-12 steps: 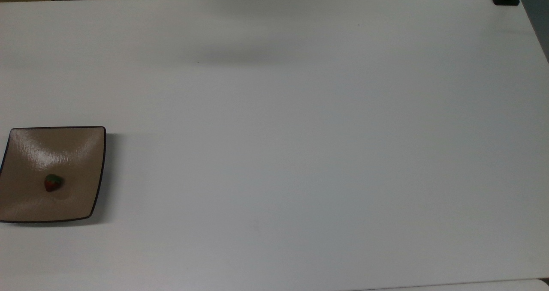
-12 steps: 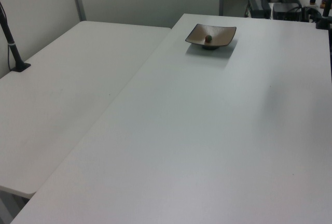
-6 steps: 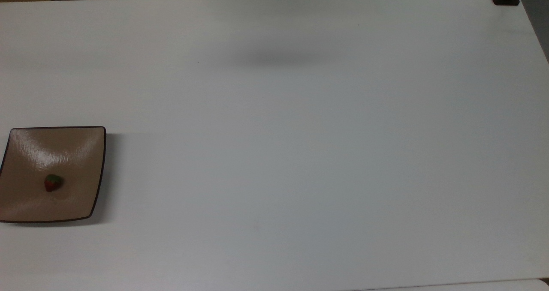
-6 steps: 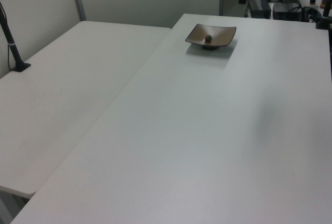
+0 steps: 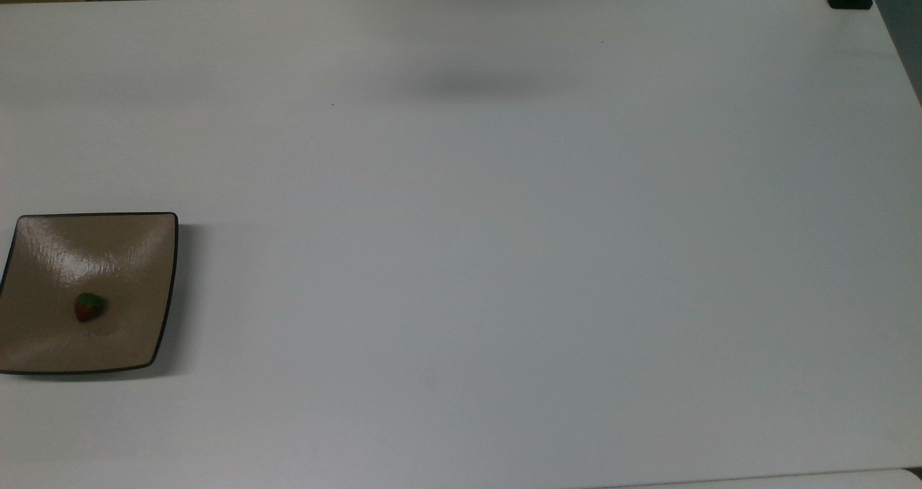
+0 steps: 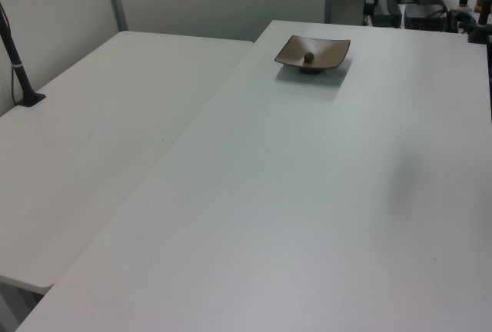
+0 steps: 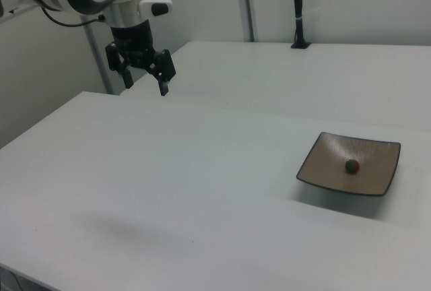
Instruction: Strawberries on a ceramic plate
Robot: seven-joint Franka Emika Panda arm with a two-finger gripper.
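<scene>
— What has been altered over the last second?

— On the plate, nothing. The strawberry (image 5: 89,307) is found at the same spot on the ceramic plate (image 5: 137,258) as a second ago, toward the plate's near edge in the top view. What has shifted is the soft shadow (image 5: 479,84) on the tabletop (image 5: 504,258): it has drifted toward the top view's right and has not yet settled.

— And the gripper (image 7: 143,78)?

— In the right view it is seen raised above the far corner of the tabletop, well apart from the plate, with its fingers (image 7: 163,87) spread and nothing held between them. The moved shadow suggests that the arm has been moved level.

— What is to be concluded for the task?

— The placing is judged to be finished. The strawberry lies inside the plate in the left view (image 6: 308,58) and the right view (image 7: 351,166) alike, free of any contact, and the plate (image 7: 377,149) sits flat on the tabletop. No further step appears to be required beyond the arm being parked.
</scene>
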